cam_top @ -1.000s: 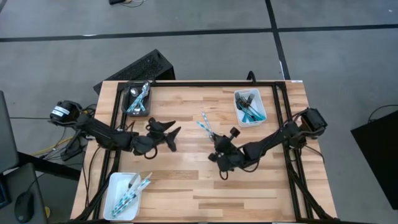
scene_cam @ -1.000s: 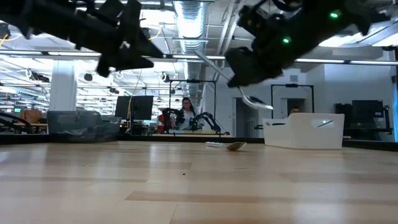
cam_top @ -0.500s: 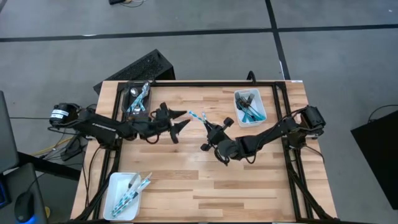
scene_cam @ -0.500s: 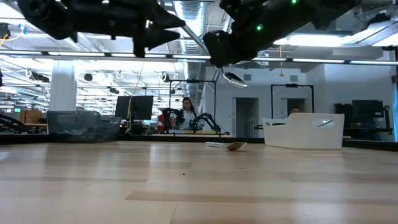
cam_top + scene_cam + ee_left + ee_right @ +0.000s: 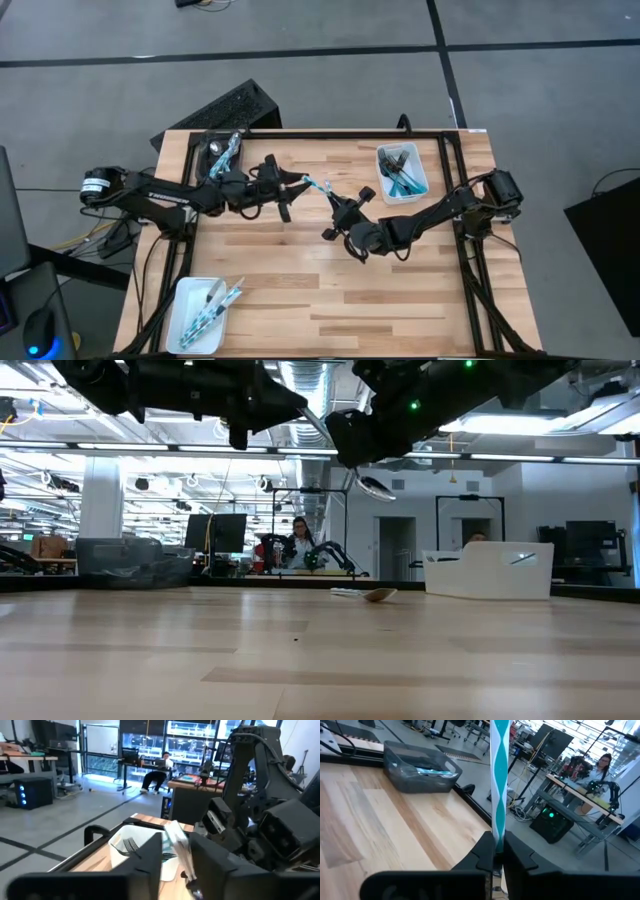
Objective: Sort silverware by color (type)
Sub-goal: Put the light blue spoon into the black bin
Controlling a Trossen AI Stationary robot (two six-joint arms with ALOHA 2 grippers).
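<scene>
Since a second ago, your left gripper has crossed from mid-table to the teal handle end of the silver-headed spoon, jaws now narrowed around it.

High view: your right gripper is clamped on the same spoon, raised above the wooden table. The white rectangular tray holds more cutlery.

Low view: spoon bowl hangs aloft.

Right wrist view: teal-striped handle rises between closed jaws.

Silverware, teal handles, five spots.
One spoon airborne frame center, another on the table; rest in bin upper left, tray upper right, tray lower left.
</scene>
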